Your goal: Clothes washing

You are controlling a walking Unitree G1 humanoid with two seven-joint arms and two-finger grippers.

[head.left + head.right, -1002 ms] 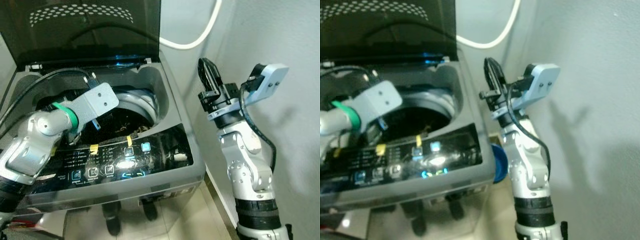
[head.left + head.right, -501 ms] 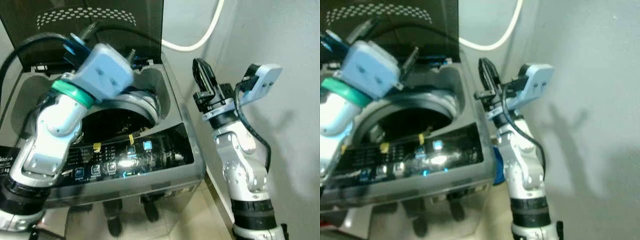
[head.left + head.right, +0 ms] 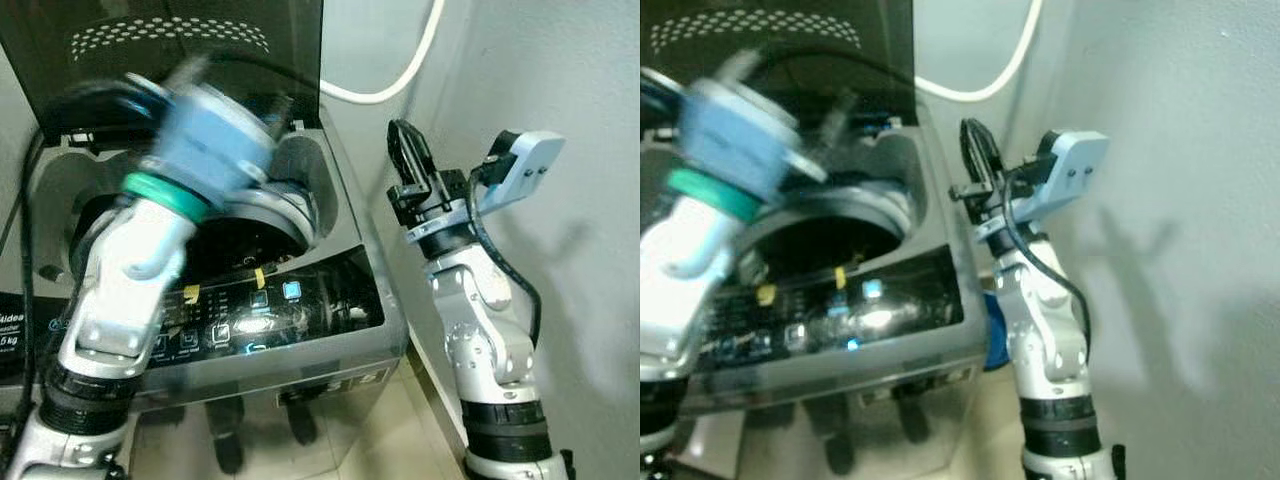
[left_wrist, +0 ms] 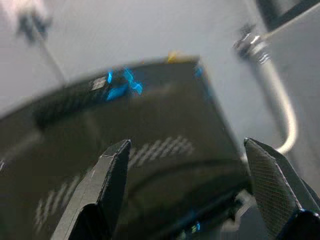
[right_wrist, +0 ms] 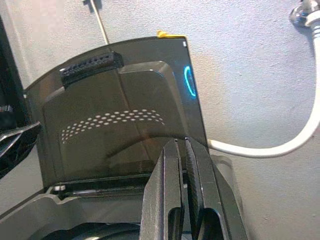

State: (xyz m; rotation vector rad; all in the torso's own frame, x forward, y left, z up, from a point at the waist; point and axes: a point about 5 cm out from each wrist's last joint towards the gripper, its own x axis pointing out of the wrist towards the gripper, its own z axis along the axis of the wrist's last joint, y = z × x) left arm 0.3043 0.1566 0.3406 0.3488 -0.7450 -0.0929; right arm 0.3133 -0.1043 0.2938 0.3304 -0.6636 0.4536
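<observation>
Above the round dark tub of the grey washing machine (image 3: 330, 330), left tool (image 4: 187, 192) fingers wide apart, blurry, dark see-through lid (image 5: 120, 130) standing up, right tool (image 5: 182, 200) fingers pressed together beside the machine's right edge.

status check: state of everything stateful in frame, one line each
washer lid: open, standing upright.
control panel: powered, blue lights on.
drum: dark inside; load not discernible.
left pincer: open, empty, raised facing the lid.
right pincer: shut, empty, held beside the washer.
hose: hanging along the wall.
</observation>
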